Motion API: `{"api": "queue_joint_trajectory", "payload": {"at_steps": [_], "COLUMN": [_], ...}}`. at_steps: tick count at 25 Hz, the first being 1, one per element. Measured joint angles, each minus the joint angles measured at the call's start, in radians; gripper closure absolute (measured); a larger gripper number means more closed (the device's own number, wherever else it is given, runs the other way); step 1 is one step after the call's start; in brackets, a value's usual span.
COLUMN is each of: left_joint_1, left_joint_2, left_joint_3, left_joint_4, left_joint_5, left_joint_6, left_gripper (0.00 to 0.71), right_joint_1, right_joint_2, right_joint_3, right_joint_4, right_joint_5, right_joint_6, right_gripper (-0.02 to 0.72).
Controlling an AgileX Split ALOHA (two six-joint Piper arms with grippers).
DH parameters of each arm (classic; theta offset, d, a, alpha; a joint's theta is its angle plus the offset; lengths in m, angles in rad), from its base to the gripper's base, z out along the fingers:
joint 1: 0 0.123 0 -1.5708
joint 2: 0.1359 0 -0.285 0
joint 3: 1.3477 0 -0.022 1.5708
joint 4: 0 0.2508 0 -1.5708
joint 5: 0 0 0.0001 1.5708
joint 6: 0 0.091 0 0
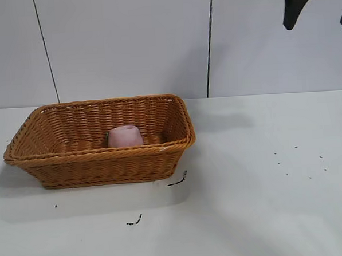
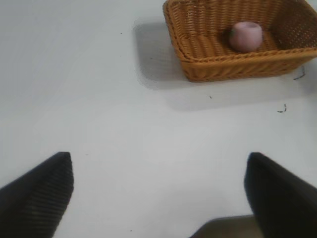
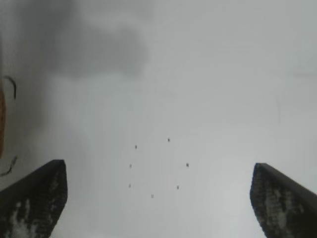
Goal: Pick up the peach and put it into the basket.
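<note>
The pale pink peach (image 1: 125, 136) lies inside the orange-brown wicker basket (image 1: 104, 164) on the left part of the white table. Both also show in the left wrist view, the peach (image 2: 245, 35) resting on the floor of the basket (image 2: 223, 69). My right gripper (image 1: 319, 5) hangs high at the top right, far from the basket, open and empty; its fingers (image 3: 34, 201) stand wide apart over bare table. My left gripper (image 2: 158, 191) is open and empty above the table, well away from the basket; it does not show in the exterior view.
Small dark specks (image 1: 299, 161) dot the table at the right. Dark scraps (image 1: 178, 180) lie just in front of the basket's right corner, and another (image 1: 134, 221) lies nearer the front. A white panelled wall stands behind the table.
</note>
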State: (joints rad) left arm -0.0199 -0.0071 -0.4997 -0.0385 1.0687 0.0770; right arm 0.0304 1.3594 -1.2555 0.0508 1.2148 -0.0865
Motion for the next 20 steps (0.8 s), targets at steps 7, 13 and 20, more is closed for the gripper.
{"api": "queue_joint_trajectory", "payload": {"at_steps": [7,13,20], "left_joint_1": [0.0,0.0,0.0], "left_joint_2": [0.0,0.0,0.0], "left_joint_3": [0.0,0.0,0.0], "left_joint_4": [0.0,0.0,0.0], "left_joint_5": [0.0,0.0,0.0], "left_joint_6": [0.0,0.0,0.0], "left_gripper": [0.018,0.018,0.018], "right_joint_1": [0.0,0.0,0.0], "right_joint_2": [-0.442,-0.839,-1.179], "right_joint_3": [0.418,0.662,0.753], "right_joint_4": [0.0,-0.001,-0.015], "right_joint_5": [-0.074,-0.191,-0.202], "right_joint_6": [0.0,0.001,0.001], "right_gripper": [0.014,0.014,0.014]}}
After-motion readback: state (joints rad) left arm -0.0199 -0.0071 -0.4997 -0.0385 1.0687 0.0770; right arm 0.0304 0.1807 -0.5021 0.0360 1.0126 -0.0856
